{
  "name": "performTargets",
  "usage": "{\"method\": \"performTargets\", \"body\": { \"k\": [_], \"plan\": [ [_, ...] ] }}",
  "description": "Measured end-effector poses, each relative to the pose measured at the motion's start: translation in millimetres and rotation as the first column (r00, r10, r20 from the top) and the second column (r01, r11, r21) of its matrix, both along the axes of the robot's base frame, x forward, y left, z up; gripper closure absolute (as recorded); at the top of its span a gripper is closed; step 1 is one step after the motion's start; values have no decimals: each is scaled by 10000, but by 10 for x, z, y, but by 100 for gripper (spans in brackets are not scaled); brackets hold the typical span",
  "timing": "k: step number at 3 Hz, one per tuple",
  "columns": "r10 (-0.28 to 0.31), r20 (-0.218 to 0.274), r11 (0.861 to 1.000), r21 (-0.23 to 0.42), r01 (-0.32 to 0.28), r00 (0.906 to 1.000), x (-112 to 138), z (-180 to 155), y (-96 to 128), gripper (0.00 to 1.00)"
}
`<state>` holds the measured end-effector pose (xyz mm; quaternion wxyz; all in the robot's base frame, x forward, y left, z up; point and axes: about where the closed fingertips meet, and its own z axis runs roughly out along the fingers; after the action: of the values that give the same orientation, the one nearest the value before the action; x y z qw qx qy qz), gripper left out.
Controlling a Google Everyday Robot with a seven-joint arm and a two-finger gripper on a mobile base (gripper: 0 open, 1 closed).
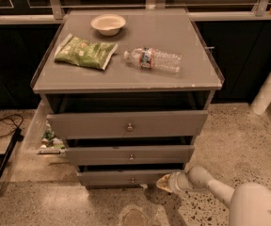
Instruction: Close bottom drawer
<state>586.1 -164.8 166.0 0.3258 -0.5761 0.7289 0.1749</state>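
The pale two-finger gripper (165,182) is sitting low against the right end of the slim grey bottom drawer (107,178), below the grey worktop's (79,76) front edge. The drawer is sticking out slightly. Whether the gripper is wide or narrow, I cannot tell.

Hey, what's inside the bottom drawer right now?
Only a dark slit above the front panel of the bottom drawer shows. Its contents are hidden by the middle drawer overhanging it. The gripper is at the panel's right end, low near the floor.
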Motion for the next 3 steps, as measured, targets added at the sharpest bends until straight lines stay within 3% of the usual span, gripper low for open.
{"method": "performTargets", "body": {
  "k": [1,2,3],
  "plan": [
    [3,-1,10000,0,-3,10000,-2,0,0,38],
    [376,-143,9993,18,-376,9992,-269,-9,21,15],
    [411,-190,9991,47,-411,9990,-299,-21,45,0]
  ]
}}
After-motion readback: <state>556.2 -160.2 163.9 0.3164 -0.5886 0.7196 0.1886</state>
